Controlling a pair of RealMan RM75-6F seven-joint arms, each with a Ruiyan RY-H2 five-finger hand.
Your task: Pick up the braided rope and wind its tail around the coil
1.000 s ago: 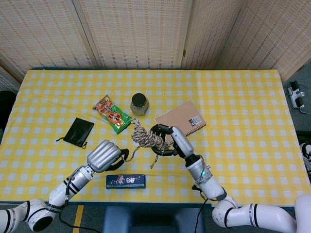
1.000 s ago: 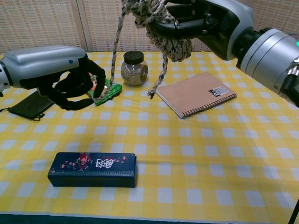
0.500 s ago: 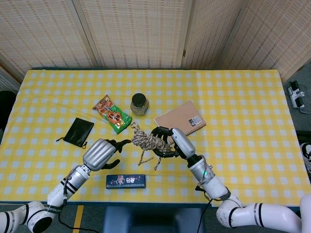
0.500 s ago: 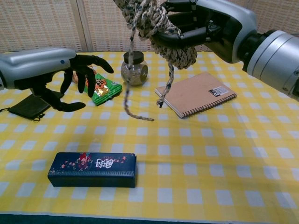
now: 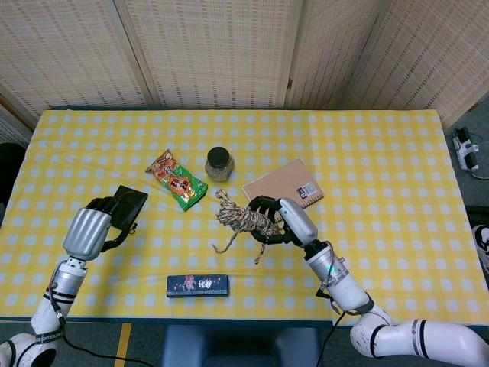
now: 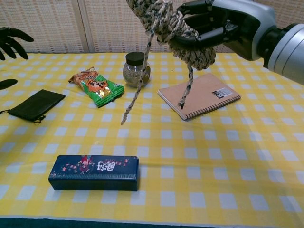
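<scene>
My right hand [image 5: 284, 222] [image 6: 223, 28] holds the braided rope coil [image 5: 243, 219] [image 6: 175, 28] up above the table, fingers wrapped around it. Two loose rope tails hang down from the coil: the longer tail [image 6: 137, 90] dangles on the left, the shorter tail [image 6: 186, 88] ends over the notebook. My left hand [image 5: 92, 227] is far off at the table's left side, over the black pouch, fingers apart and holding nothing. In the chest view only the left hand's fingertips [image 6: 10, 37] show at the left edge.
On the yellow checked tablecloth [image 5: 382, 153] lie a black pouch [image 6: 35, 104], a green-orange snack packet [image 6: 96, 86], a glass jar with a black lid [image 6: 136, 69], a brown spiral notebook [image 6: 199, 95] and a dark blue box [image 6: 94, 172] near the front edge.
My left hand let go of the rope tail and drew back far left, over the black pouch. The freed tail swung down beneath the coil. My right hand shifted slightly right with the coil.
</scene>
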